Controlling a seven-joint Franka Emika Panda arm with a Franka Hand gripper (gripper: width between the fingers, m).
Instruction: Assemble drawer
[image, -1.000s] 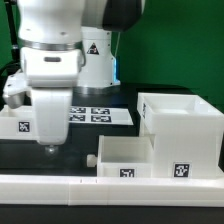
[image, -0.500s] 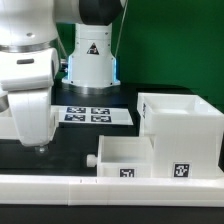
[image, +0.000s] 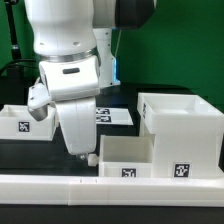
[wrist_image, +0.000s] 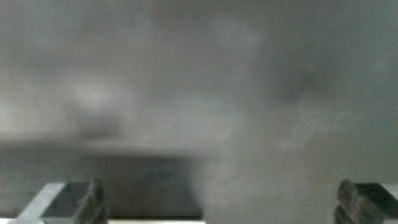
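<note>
Nearest the camera lay the long white rail (image: 60, 184). Just behind it stood a small tray (image: 125, 152), its knob (image: 91, 158) turned toward the exterior view's left, with the big casing (image: 185, 125) just to its right. The gripper (image: 77, 152) hung just beside the knob, and its fingers (wrist_image: 64, 200) were wide apart and held nothing. Farther back, a second tray (image: 18, 120) lay at the left. The marker board (image: 118, 115) was partly hidden by the arm.
</note>
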